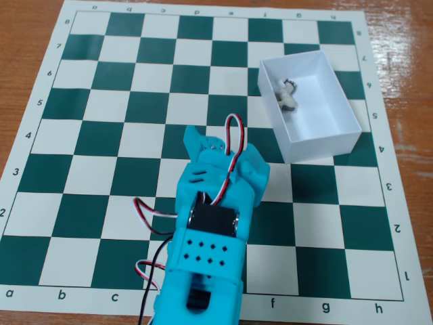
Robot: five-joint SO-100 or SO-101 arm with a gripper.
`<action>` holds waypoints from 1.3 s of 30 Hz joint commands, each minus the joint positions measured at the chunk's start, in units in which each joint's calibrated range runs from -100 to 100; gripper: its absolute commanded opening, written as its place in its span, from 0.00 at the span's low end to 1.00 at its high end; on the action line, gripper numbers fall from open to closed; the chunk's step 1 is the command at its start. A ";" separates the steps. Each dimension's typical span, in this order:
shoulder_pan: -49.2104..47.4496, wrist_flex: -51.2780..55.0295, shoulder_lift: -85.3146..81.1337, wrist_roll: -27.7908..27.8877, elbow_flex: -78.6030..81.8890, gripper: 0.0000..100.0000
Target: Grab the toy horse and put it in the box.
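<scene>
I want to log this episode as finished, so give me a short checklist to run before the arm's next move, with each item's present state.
1. Toy horse inside the box: ok, it lies on the box floor near the left wall in the fixed view.
2. Horse free of the gripper: ok, the gripper is well clear of the box, over the chessboard.
3. Horse upright: cannot tell, too small to read.
4. Box intact and on the board: ok, all four walls stand.
5. Jaws open or shut: cannot tell, seen from behind and above.
6. Retreat path clear: ok, no loose things on the squares around the arm.
</scene>
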 commanded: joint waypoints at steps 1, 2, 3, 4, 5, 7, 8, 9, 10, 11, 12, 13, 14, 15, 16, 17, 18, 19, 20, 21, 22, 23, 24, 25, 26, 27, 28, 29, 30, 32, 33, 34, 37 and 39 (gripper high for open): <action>-1.01 7.55 -7.99 -0.20 3.14 0.37; -1.22 9.63 -9.58 -0.20 4.14 0.37; -1.44 11.37 -11.09 -0.30 5.14 0.37; -1.72 12.78 -12.59 -0.93 6.23 0.37; -2.01 13.95 -14.18 -1.42 7.51 0.37; -2.44 16.11 -17.37 -2.30 10.06 0.37; -2.65 17.19 -19.05 -2.74 11.33 0.37; -2.94 19.26 -20.29 -3.86 11.42 0.37; -3.22 21.26 -21.18 -4.60 11.42 0.37; -3.51 22.67 -21.88 -5.23 11.42 0.37; -3.79 23.83 -22.95 -6.40 11.42 0.37; -4.01 25.16 -24.01 -7.58 11.42 0.37; -4.29 26.32 -24.54 -8.55 11.42 0.37; -4.65 27.73 -25.16 -9.53 11.42 0.37; -5.01 29.64 -25.60 -10.26 11.42 0.37; -5.36 31.64 -25.60 -10.26 11.42 0.37; -5.44 33.71 -25.60 -10.26 11.42 0.37; -5.58 35.71 -25.60 -10.31 11.42 0.37; -5.58 37.20 -25.69 -10.75 11.42 0.37; -5.58 38.70 -25.69 -10.75 11.42 0.37; -5.58 40.28 -25.69 -10.75 11.42 0.37; -5.58 41.85 -25.69 -10.75 11.42 0.37; -5.44 41.94 -25.69 -10.94 11.42 0.37; -5.29 41.94 -25.69 -10.94 11.42 0.37; -5.29 41.94 -25.69 -10.99 11.42 0.37; -5.29 41.94 -25.69 -10.99 11.42 0.37; -5.29 41.94 -25.69 -10.99 11.42 0.37; -5.36 41.94 -25.69 -10.99 11.42 0.37; -5.36 41.94 -25.69 -10.90 11.42 0.37; -5.36 41.94 -25.60 -10.85 11.42 0.37; -5.36 41.94 -25.60 -10.85 11.42 0.37; -5.36 41.94 -25.60 -10.85 11.42 0.37; -5.36 41.94 -25.60 -10.85 11.42 0.37; -5.36 41.94 -25.60 -10.85 11.42 0.37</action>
